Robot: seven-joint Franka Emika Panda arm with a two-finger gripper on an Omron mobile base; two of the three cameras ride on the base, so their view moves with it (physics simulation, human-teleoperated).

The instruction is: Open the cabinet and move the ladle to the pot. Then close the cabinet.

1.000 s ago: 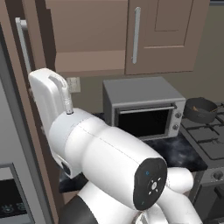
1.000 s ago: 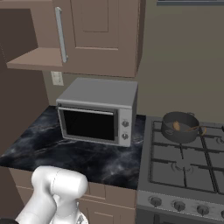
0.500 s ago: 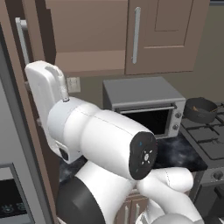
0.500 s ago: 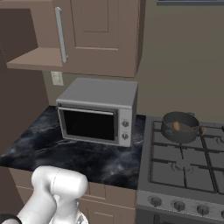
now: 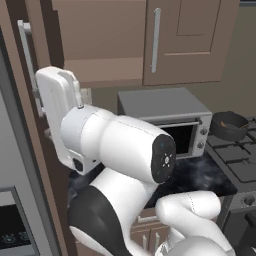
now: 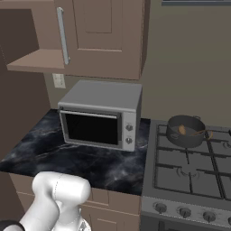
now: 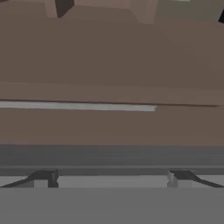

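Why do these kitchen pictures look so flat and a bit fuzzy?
Right base view: even light, soft edges, pale sheen on the dark counter, no hard shadows. Left base view: the arm blocks much. Hand view: close brown cabinet surface, blurred, silver handle a smeared streak.

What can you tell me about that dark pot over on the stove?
The pot is low, round and dark grey-black with a thick rim, metal by its look. It stands upright on the back left burner of the gas stove, right of the toaster oven. A small brown ladle lies inside, its thin handle leaning over the rim.
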